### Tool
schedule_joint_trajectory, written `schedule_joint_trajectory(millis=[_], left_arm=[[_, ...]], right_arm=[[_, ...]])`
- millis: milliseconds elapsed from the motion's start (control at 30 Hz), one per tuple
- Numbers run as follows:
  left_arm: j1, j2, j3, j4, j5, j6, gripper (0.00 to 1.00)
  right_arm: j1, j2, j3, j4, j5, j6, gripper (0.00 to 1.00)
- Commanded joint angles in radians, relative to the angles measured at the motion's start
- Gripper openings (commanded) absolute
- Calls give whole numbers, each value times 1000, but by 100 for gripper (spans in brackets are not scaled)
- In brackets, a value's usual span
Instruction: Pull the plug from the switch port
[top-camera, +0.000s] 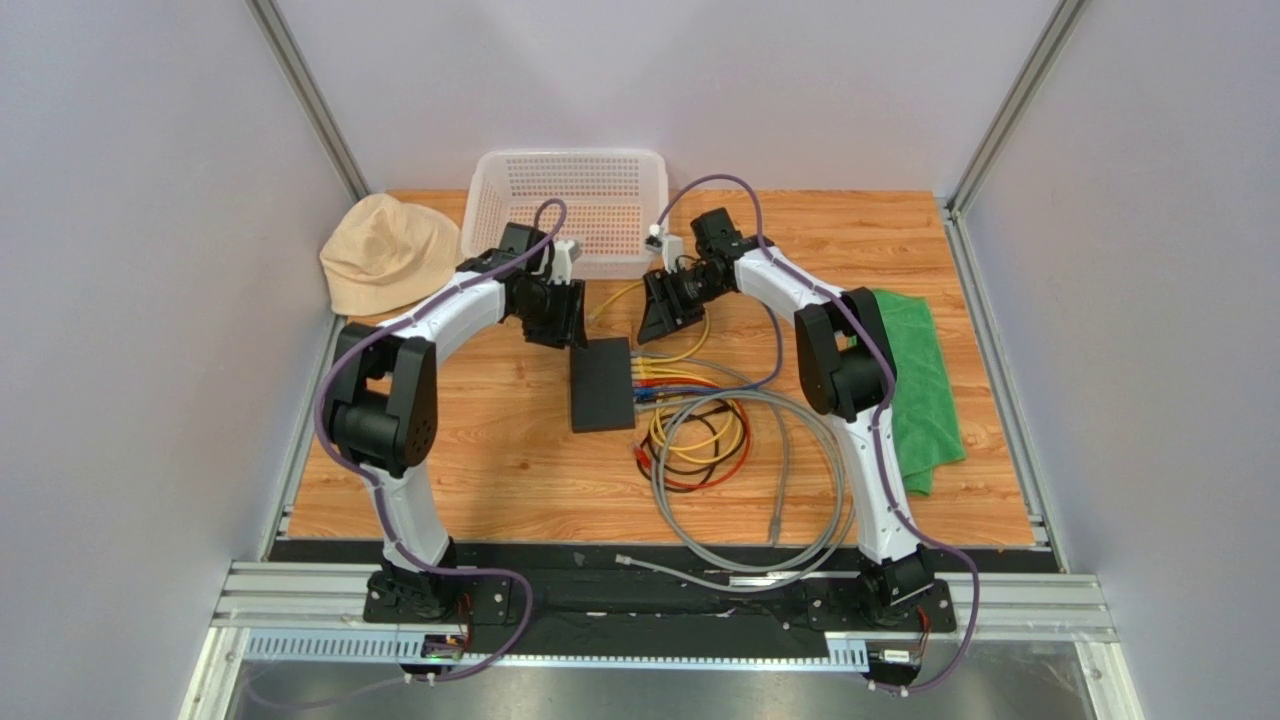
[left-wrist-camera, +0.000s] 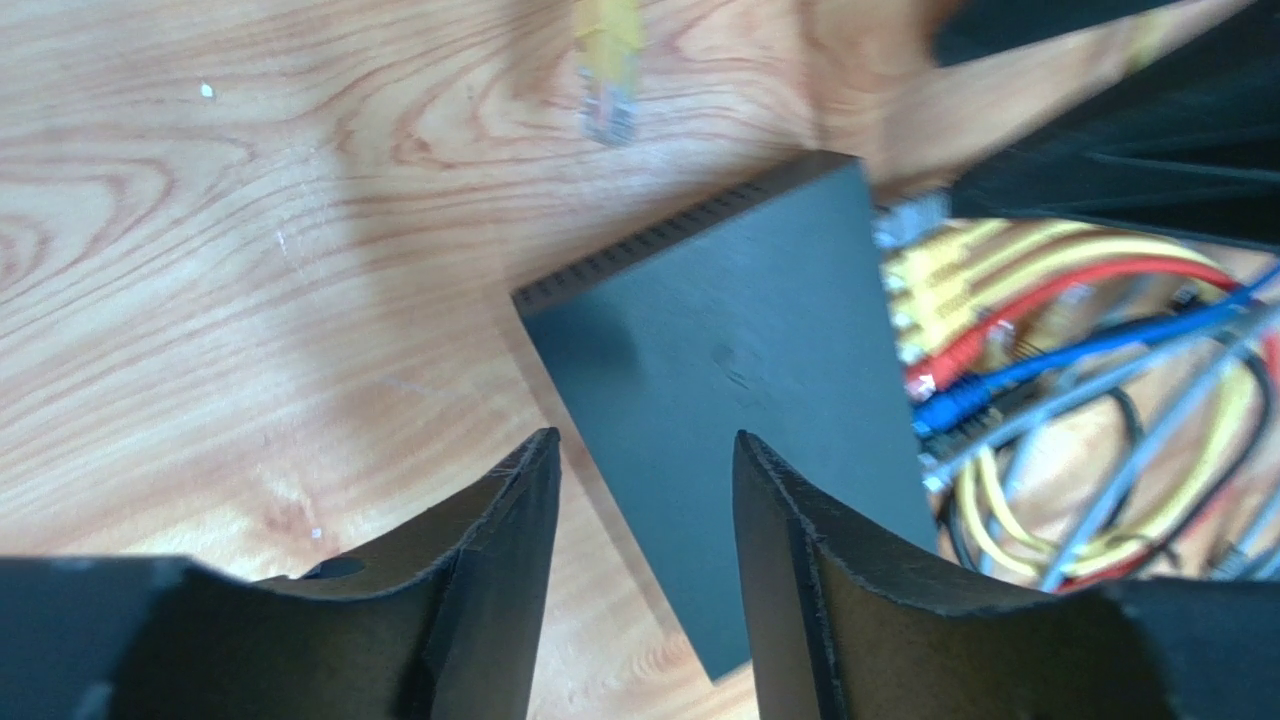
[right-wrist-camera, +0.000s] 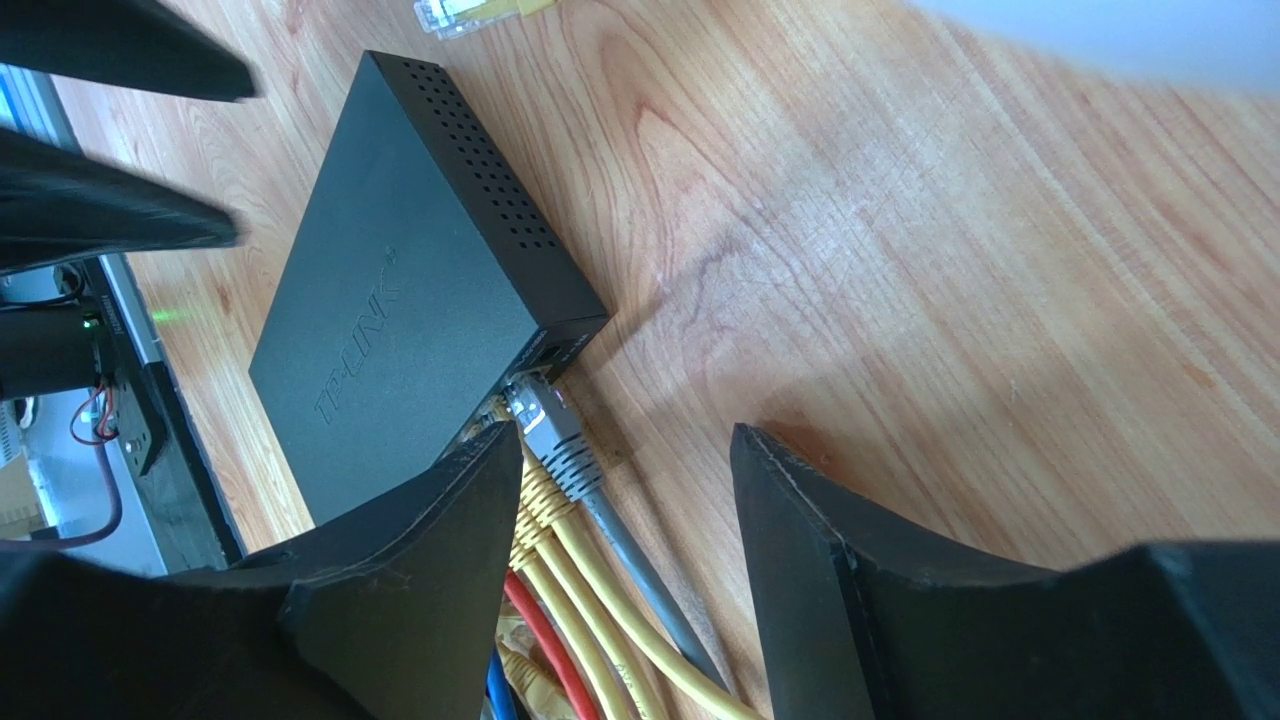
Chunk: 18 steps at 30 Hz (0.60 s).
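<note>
Right gripper (right-wrist-camera: 628, 447), jaws apart, nearest the grey-booted cable plug (right-wrist-camera: 550, 435), seemingly in the end port of the flat matte-black switch box (right-wrist-camera: 398, 300) (its grey cable (right-wrist-camera: 639, 578) trails back toward the gripper).

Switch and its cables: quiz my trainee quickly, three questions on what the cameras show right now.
1. True or false: the right gripper is shut on the grey plug.
2. Which plug sits in the end port beside the vented side of the switch? A red, B grey, C blue.
3. Fill in: the loose plug lying on the table beyond the switch is ____.
Key: 1 false, its fingers stand wide apart; 2 B; 3 yellow.
</note>
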<state>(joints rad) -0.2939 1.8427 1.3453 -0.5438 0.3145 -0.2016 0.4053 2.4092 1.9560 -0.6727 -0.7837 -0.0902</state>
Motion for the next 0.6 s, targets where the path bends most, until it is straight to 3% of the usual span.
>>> schedule_joint_trajectory(millis=[0,267,567], left_arm=[[-11,72,40,-38,-17,-13,52],[-16,142,66,-36,-28,-18,44],[-24,170,69,-30,-40,-7,36]], right_arm=[[7,-2,-22,-30,18,6,59],[9,7,-25,-31,12,-3,55],[12,25,-39,-64,-25,-28,43]])
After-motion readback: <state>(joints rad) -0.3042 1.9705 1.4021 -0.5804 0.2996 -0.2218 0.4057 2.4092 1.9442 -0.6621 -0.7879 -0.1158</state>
